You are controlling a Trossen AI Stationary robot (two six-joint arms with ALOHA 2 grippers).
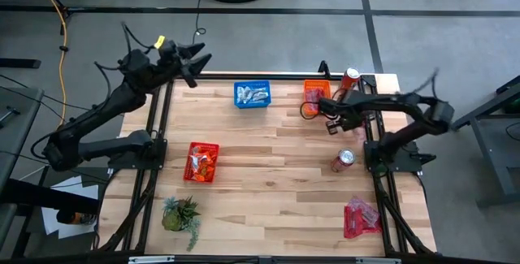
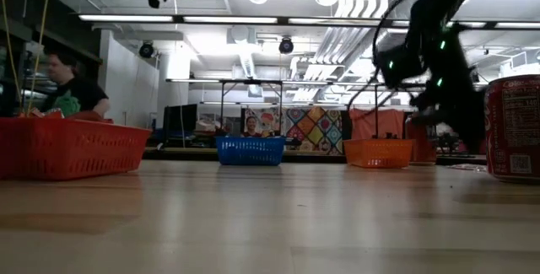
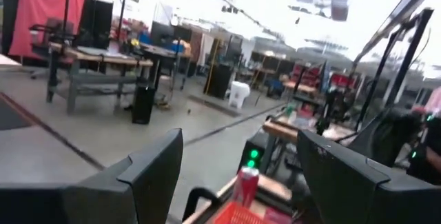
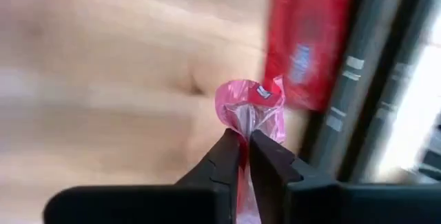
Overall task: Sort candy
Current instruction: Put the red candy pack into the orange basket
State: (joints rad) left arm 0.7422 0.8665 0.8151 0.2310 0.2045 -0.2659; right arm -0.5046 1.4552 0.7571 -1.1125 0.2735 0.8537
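Observation:
In the right wrist view my right gripper is shut on a pink-wrapped candy, held above the wooden table beside a red candy wrapper. From above, the right gripper hovers at the near edge of the orange basket. Blue-and-white candy lies in the blue basket, and red and orange candy in the red basket. My left gripper is raised off the table's far left corner. It stands open and empty, which the left wrist view confirms.
One red soda can stands at the far right corner, and another stands at the right edge. A red crumpled bag rests near the front right. A small plant sits front left. A person is beyond the table.

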